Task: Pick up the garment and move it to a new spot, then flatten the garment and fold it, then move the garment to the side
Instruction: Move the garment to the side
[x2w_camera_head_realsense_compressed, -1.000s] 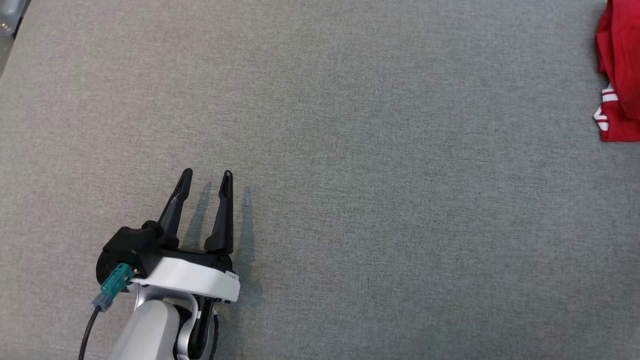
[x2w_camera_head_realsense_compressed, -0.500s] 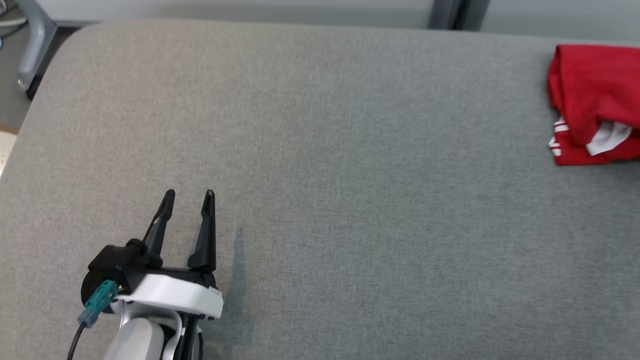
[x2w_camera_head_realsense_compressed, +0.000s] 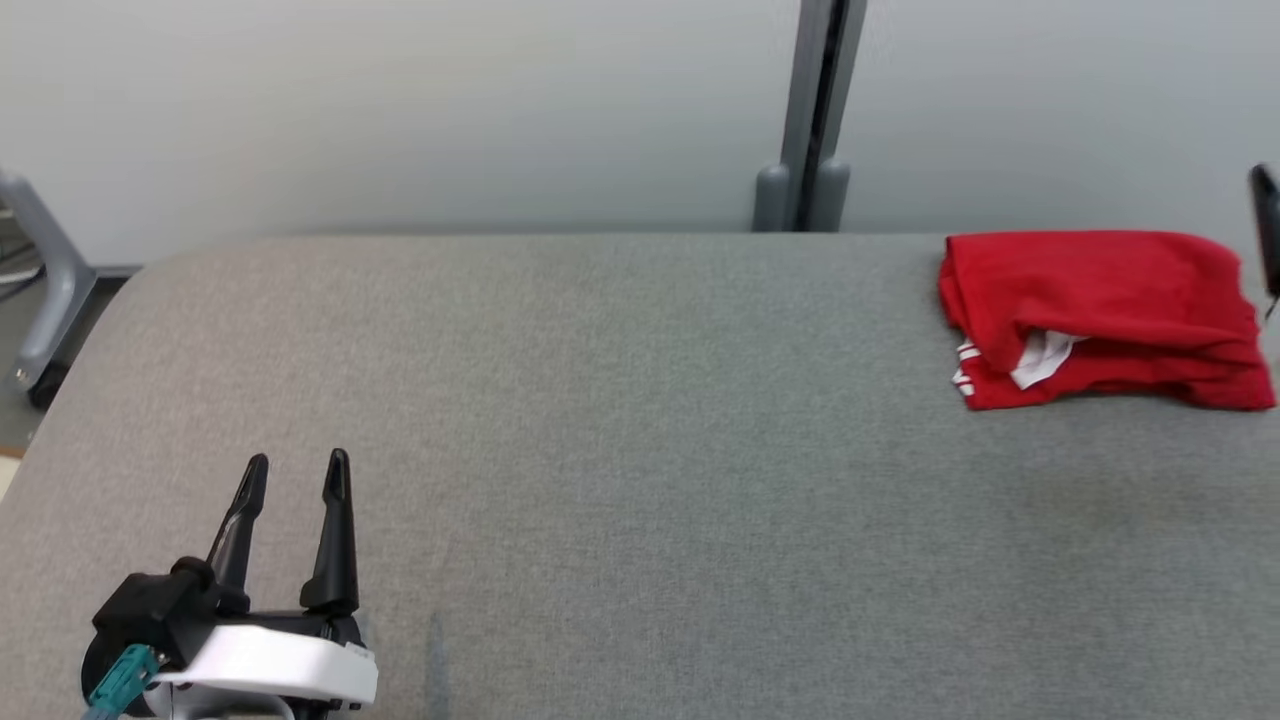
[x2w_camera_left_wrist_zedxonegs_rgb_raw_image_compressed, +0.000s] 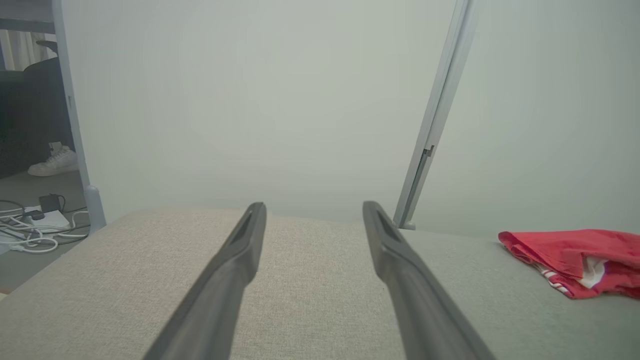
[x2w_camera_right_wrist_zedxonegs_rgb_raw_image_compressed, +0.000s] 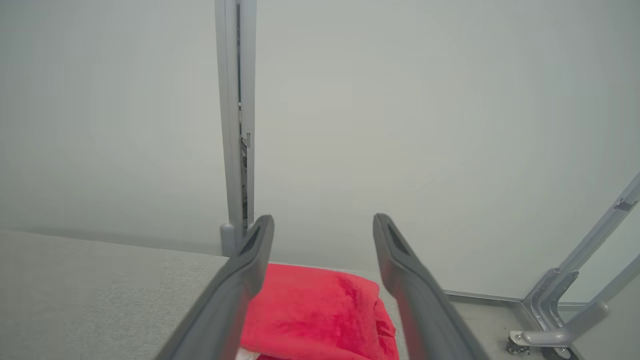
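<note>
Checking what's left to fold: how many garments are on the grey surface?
1. The red garment lies folded at the far right of the grey surface, near its back edge. The head view ends just past it, so another could lie beyond.

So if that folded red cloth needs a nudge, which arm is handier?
Right, probably: its open right tool hovers by the folded red fabric garment, while the left tool sits far across the grey cloth-covered table.
</note>
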